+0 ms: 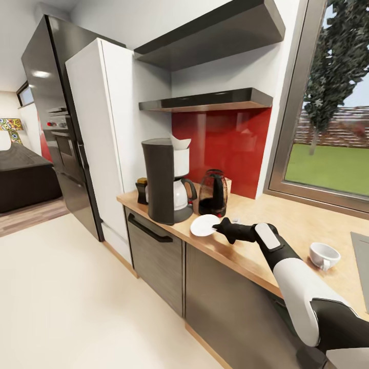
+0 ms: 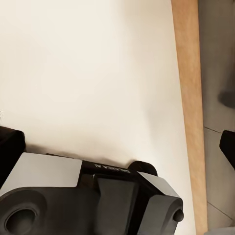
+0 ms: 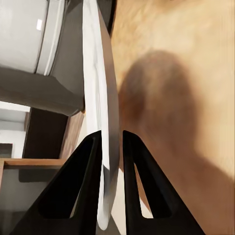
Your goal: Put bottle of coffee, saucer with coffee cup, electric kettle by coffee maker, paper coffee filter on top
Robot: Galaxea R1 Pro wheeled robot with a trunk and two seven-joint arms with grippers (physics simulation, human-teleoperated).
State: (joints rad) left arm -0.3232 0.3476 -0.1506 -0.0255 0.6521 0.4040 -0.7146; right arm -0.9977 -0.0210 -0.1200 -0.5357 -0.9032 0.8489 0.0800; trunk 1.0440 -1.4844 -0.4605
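The tall dark grey coffee maker (image 1: 163,184) stands on the kitchen countertop (image 1: 287,225) with the white paper coffee filter (image 1: 180,142) on top. On its left sits the bottle of coffee (image 1: 141,190), on its right the dark electric kettle (image 1: 212,193). My right gripper (image 1: 221,226) is shut on the rim of the white saucer (image 1: 203,225), held in front of the kettle near the counter's front edge. In the right wrist view the saucer (image 3: 102,112) runs edge-on between the fingers (image 3: 83,181), beside the coffee maker's base (image 3: 44,88). The coffee cup (image 1: 324,255) stands far right. The kitchen shelf (image 1: 205,100) hangs above.
A white tall cabinet (image 1: 97,154) and a tall black unit with a built-in oven stand left of the counter. Grey cabinet fronts (image 1: 154,256) sit below it, a window (image 1: 333,128) at the right. The left wrist view looks at pale floor (image 2: 98,73) and my own base (image 2: 88,200).
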